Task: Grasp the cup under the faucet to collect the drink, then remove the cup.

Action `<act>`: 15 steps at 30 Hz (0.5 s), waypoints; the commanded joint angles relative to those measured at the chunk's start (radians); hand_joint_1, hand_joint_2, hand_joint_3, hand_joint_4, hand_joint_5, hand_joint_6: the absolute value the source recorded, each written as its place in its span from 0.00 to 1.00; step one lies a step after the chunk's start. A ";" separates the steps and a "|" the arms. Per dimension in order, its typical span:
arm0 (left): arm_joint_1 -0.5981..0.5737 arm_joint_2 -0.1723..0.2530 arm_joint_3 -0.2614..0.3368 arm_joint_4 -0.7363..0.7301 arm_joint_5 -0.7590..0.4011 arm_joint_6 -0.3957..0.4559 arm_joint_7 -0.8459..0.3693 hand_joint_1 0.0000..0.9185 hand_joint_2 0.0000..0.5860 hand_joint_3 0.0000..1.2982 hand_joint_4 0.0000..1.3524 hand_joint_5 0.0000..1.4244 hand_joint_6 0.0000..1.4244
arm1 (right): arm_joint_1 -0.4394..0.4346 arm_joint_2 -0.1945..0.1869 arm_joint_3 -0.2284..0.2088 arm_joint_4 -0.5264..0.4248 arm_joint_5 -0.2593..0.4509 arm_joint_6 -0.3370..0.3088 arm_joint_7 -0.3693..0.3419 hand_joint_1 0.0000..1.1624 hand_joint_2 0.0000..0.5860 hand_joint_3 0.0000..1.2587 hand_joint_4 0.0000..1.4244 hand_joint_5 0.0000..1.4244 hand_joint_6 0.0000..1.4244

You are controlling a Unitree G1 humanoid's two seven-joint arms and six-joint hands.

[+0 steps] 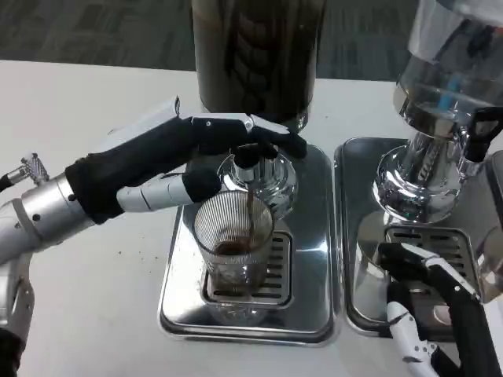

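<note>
One cup (233, 239), two dispensers (255, 55), two trays (314, 236).

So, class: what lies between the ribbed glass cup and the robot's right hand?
In the head view, between the cup and the right hand lie the raised rims of two steel drip trays, with a narrow strip of white table between them.
</note>
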 commanded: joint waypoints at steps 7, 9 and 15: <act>0.028 0.013 -0.019 -0.006 0.017 -0.010 -0.015 0.00 0.18 0.29 0.19 0.14 0.21 | -0.056 0.019 0.024 -0.003 0.027 0.003 0.050 0.34 0.67 0.27 0.24 0.26 0.20; 0.028 0.014 -0.019 -0.006 0.015 -0.008 -0.014 0.00 0.18 0.29 0.19 0.14 0.21 | -0.067 0.024 0.028 0.003 0.026 0.007 0.053 0.35 0.66 0.26 0.24 0.25 0.20; 0.026 0.013 -0.019 -0.004 0.016 -0.010 -0.013 0.00 0.18 0.29 0.19 0.14 0.20 | -0.094 0.030 0.041 0.021 0.025 0.016 0.065 0.35 0.66 0.26 0.24 0.25 0.20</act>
